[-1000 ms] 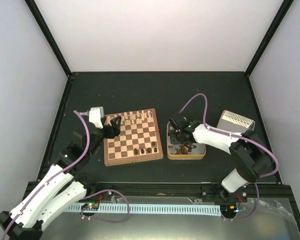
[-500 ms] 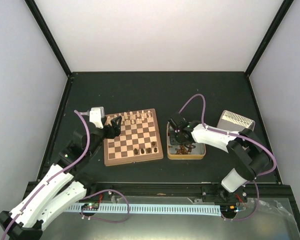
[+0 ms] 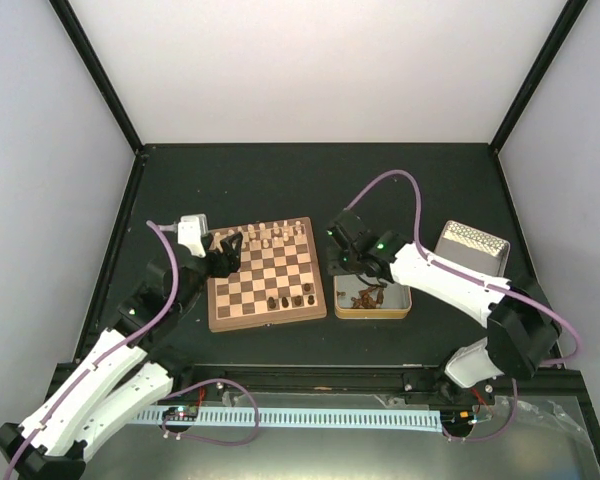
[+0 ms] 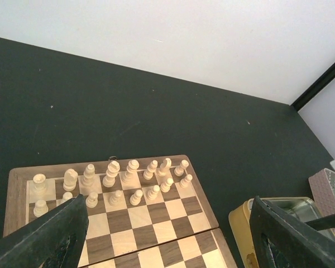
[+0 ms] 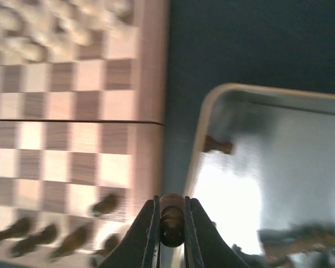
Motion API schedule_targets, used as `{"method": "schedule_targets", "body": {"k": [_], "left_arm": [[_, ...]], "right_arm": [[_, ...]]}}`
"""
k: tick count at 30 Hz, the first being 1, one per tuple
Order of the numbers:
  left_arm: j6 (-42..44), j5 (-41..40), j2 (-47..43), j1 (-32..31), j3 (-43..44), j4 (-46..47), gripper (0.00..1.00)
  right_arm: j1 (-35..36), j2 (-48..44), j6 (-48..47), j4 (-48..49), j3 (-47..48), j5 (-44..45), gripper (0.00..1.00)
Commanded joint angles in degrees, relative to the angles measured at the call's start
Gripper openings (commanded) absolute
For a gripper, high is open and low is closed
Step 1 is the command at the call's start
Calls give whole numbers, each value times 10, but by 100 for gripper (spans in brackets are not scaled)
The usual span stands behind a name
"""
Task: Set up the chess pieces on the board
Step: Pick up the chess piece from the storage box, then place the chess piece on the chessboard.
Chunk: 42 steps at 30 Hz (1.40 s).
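Right wrist view shows the nearest thing first: my right gripper (image 5: 171, 206) is clenched on a dark chessman (image 5: 172, 223), pinched between both fingers above the gap between the chessboard (image 3: 250, 285) and the tin (image 3: 372, 316); which man it is I cannot tell.

From above, a short line of dark chessmen (image 3: 285, 300) stands along the board's 6 o'clock edge, toward its 5 o'clock corner; I count four, upright, and a fifth standing just in front of them near that corner, with the rest of that side bare. At 3 o'clock of the board sits the tin, and in it the loose dark men (image 3: 364, 298) lie tumbled toward its 6 o'clock end; their number is too small to read.

Farther out, my left gripper (image 4: 168, 200) hangs released, fingers spread wide, over the board's 9 o'clock side; beyond it the cream chessmen (image 4: 113, 174) fill two rows at the 12 o'clock edge. A patterned metal lid (image 3: 470, 243) rests at 2 o'clock of the tin.

By my judgement the cream side is done and the dark side barely begun; one man is in hand and most are yet to be lifted out.

Each dark man looks tiny, turned from glossy brown wood and narrower than a square; I expect such pieces to tip easily when set down.
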Motion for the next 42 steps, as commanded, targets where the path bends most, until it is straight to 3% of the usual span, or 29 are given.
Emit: {"method": "schedule_targets", "body": {"k": [1, 16, 42], "left_arm": [[-16, -13, -14, 3, -2, -9, 81], [-54, -89, -67, 3, -3, -53, 81], [-58, -92, -71, 4, -5, -55, 81]], "right_arm": [[54, 19, 6, -20, 63, 10, 1], [150, 178, -20, -48, 187, 23, 3], [155, 261, -32, -62, 213, 11, 8]]}}
